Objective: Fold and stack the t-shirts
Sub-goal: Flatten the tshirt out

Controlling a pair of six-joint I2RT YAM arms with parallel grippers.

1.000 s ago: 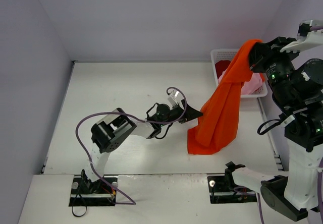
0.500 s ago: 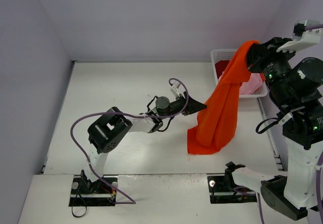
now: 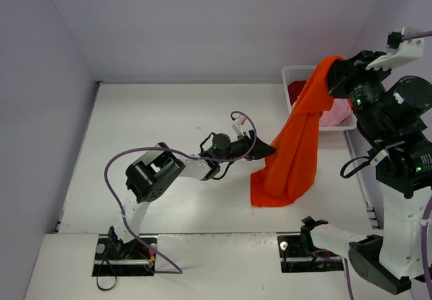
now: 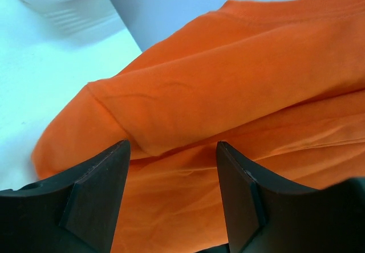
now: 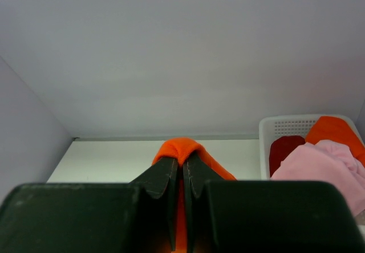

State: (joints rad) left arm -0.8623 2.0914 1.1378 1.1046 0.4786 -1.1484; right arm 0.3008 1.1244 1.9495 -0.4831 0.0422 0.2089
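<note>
A large bright orange-red t-shirt [image 3: 297, 144] hangs from my right gripper [image 3: 335, 70], which is shut on its top fold [image 5: 183, 149] high above the table. The shirt's lower end rests bunched on the table [image 3: 273, 193]. My left gripper [image 3: 270, 151] is at the shirt's left edge, jaws open, with orange cloth [image 4: 239, 93] filling the view just beyond the fingertips [image 4: 117, 153]; whether they touch it is unclear. Pink [image 5: 325, 164], dark red [image 5: 285, 150] and orange [image 5: 336, 130] t-shirts lie in the basket.
A white lattice basket [image 3: 290, 77] stands at the back right of the table, partly behind the hanging shirt. The white tabletop [image 3: 162, 117] stretches left and back, walled on three sides. The right arm's tall body [image 3: 405, 178] stands at the right edge.
My left gripper has reached rightward to the hanging shirt's left edge. The right gripper has held the shirt at about the same height and stays shut.
</note>
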